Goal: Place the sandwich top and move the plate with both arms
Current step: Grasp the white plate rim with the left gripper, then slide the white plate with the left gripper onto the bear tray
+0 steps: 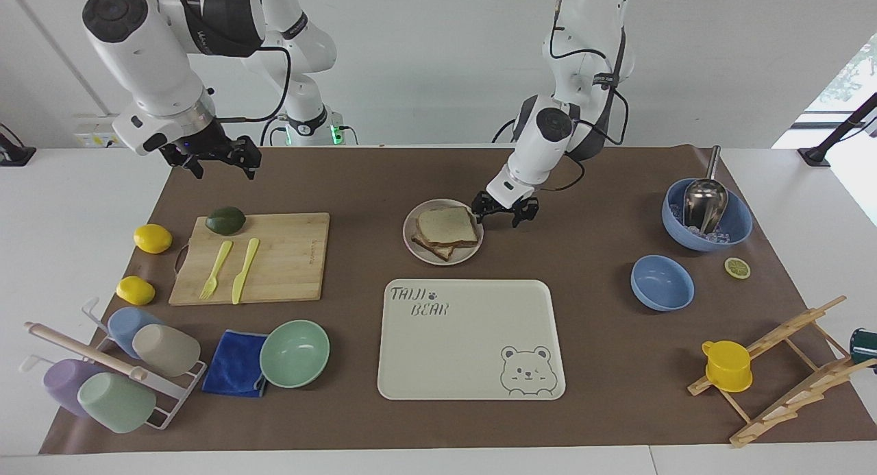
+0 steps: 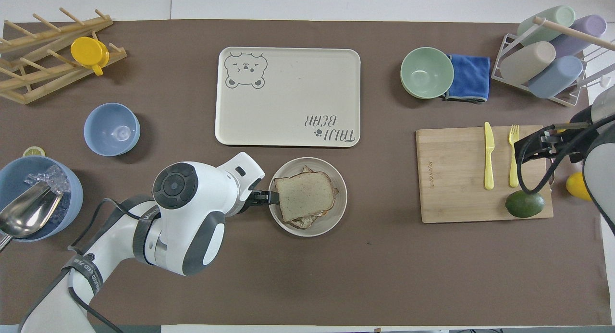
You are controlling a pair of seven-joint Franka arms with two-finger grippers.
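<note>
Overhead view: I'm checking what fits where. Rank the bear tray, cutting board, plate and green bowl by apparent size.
Largest to smallest:
1. bear tray
2. cutting board
3. plate
4. green bowl

Tray and bowl lie farther from the robots, so their true sizes may run larger.

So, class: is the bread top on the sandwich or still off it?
On. The sandwich top lies flat over the lower slice on the plate, slightly skewed, so filling and crust peek out at the edge nearer the robots.

Sandwich top (image 2: 303,195) on plate (image 2: 331,220), left pincer (image 2: 267,197) at rim
</note>
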